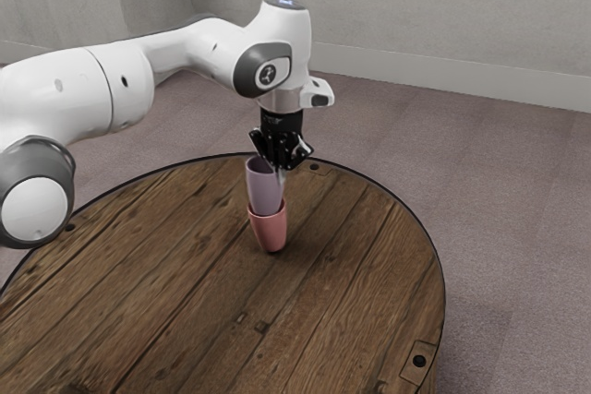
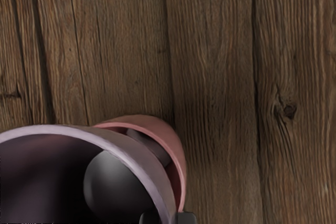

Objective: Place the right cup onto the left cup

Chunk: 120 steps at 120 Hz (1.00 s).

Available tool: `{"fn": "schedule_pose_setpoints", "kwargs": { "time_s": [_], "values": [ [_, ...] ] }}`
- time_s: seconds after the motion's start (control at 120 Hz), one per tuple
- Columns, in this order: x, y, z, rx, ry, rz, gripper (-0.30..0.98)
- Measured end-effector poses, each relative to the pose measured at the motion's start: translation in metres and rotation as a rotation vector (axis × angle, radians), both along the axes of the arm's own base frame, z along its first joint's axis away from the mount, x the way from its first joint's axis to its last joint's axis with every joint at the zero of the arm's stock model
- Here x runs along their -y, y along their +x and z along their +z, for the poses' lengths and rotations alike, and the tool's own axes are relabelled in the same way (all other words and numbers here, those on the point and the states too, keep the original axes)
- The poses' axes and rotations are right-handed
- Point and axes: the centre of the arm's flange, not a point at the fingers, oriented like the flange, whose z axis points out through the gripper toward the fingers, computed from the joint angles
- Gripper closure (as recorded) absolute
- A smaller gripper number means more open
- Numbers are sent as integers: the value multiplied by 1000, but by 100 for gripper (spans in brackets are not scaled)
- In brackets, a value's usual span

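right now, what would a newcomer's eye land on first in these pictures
Probably the purple cup sitting in the mouth of the pink cup, on the round wooden table. Next, the big white arm reaching in from the exterior view's left, its end effector pinching the purple cup's rim.

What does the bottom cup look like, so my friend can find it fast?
Find the round wooden table, then look under the end of the white robot arm. The bottom cup is pink and stands on the table, while the purple cup pokes up out of it.
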Motion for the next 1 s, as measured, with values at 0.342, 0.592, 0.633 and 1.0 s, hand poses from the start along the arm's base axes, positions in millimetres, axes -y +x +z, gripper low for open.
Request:
{"fn": "schedule_pose_setpoints", "kwargs": {
  "time_s": [0.342,0.592,0.633,1.0],
  "values": [
    [7,-13,44,42,-13,10,22],
    [26,-82,110,58,-39,7,7],
    [21,-96,118,54,-42,18,6],
    [-20,-131,144,33,-78,45,1]
  ]
}}
